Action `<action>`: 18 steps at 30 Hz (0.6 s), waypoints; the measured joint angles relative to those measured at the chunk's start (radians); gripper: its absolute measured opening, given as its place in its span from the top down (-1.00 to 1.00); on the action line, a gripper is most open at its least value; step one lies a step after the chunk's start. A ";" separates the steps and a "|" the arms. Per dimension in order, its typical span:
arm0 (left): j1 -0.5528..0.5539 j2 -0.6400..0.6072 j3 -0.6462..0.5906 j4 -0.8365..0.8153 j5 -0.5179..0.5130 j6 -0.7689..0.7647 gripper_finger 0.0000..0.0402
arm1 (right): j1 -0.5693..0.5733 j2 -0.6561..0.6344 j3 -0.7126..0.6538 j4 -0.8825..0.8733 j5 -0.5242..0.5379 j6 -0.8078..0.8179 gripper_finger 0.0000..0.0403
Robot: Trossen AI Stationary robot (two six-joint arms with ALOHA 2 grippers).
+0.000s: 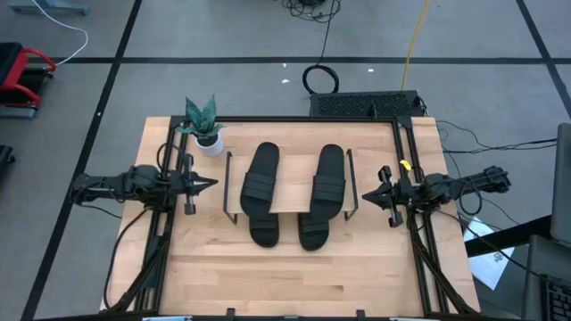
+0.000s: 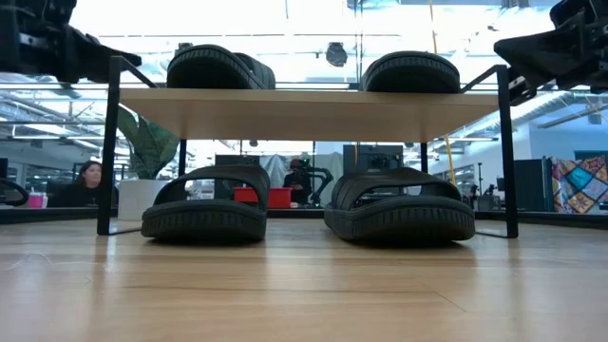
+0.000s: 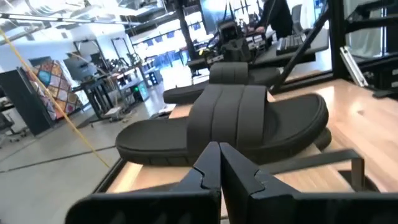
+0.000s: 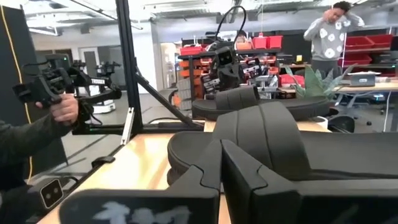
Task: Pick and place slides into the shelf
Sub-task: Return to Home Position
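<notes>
I count 4 slides: 2 (image 2: 220, 66) (image 2: 410, 71) up top, 2 (image 2: 204, 214) (image 2: 399, 209) below. 1 shelf (image 2: 304, 109). 1 potted plant (image 1: 203, 125). 2 claws of mine: left claw (image 1: 212, 185), right claw (image 1: 364, 198).

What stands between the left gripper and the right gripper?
The shelf, carrying the slides, stands between the left gripper and the right gripper; the high view shows it.

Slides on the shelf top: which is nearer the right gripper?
The matte black slide on the wood shelf, right half, beside the right gripper; its twin lies leftward.
</notes>
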 joint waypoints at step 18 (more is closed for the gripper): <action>0.000 0.000 -0.021 -0.004 0.045 -0.101 0.99 | 0.000 0.000 -0.001 -0.029 0.018 0.104 1.00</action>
